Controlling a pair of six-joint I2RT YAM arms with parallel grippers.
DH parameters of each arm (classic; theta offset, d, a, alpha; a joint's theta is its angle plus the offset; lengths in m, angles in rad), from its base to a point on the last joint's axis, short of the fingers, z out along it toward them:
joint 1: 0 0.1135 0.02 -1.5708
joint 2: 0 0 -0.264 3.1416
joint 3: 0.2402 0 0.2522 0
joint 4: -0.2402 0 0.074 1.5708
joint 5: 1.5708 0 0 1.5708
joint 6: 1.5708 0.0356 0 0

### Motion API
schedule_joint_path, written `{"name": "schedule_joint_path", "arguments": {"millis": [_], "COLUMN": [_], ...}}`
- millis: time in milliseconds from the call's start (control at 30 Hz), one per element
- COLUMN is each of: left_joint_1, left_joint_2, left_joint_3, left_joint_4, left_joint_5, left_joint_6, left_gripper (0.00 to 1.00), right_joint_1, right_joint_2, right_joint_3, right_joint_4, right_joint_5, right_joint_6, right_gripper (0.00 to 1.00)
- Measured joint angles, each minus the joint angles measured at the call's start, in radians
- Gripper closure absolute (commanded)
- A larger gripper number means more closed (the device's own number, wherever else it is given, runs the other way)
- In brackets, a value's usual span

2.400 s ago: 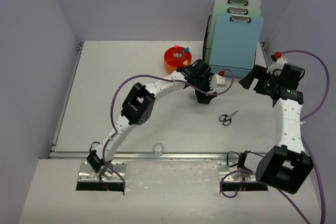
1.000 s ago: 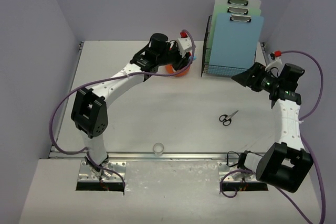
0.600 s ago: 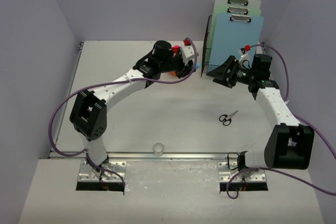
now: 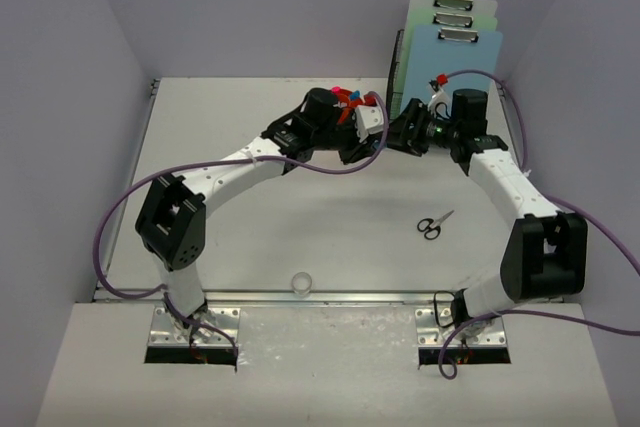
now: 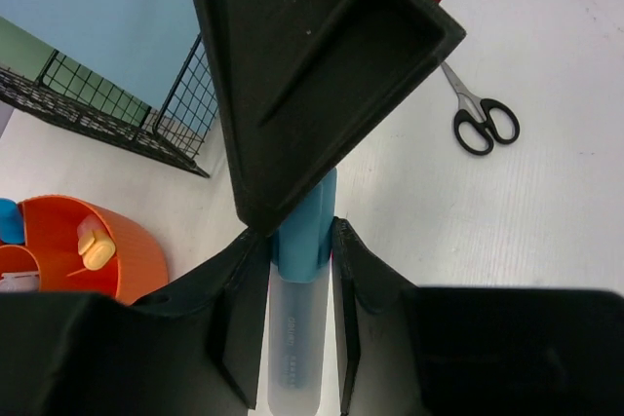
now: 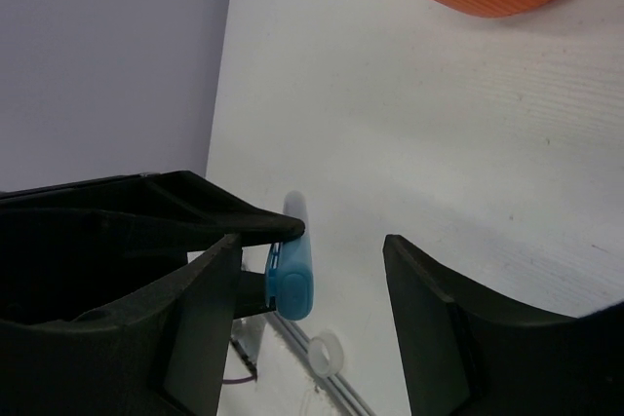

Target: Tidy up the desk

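One blue-capped marker [image 5: 297, 338] in left pincer [image 5: 297, 241]

Black wire rack [image 4: 393, 72] at the back, three clipboards [image 4: 455, 72] upright in it: blue in front, two green behind. Just left of the rack, orange bowl [image 5: 117, 260], a yellow piece and something blue inside. Close by the rack's left front corner, pen [image 5: 300, 289] with clear barrel and blue cap. Out in front of the rack, well apart, black-handled scissors [image 4: 432, 225], blades together. Far in front and off to the left, small clear cup [image 4: 300, 283].
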Motion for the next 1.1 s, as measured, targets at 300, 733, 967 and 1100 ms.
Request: {"name": "schedule_joint_path", "arguments": {"millis": [300,733,967,1100], "left_joint_1": [0.0,0.0,0.045,0.164], "left_joint_2": [0.0,0.0,-0.071,-0.174], "left_joint_3": [-0.004,-0.015,-0.09,-0.132], "left_joint_4": [-0.008,-0.018,-0.028,-0.055], "left_joint_5": [-0.004,-0.017,-0.065,-0.067], "left_joint_6": [0.016,0.019,-0.029,-0.116], "left_gripper": [1.0,0.38,0.0,0.0], "right_joint_1": [0.014,0.026,0.026,0.027], "right_joint_2": [0.006,0.01,0.068,0.079], "right_joint_3": [0.0,0.012,0.16,0.263], "right_joint_4": [-0.028,-0.052,-0.157,-0.201], "right_joint_5": [0.012,-0.028,0.009,0.101], "right_joint_6": [-0.046,-0.103,-0.207,-0.31], "right_gripper": [0.58,1.0,1.0,1.0]}}
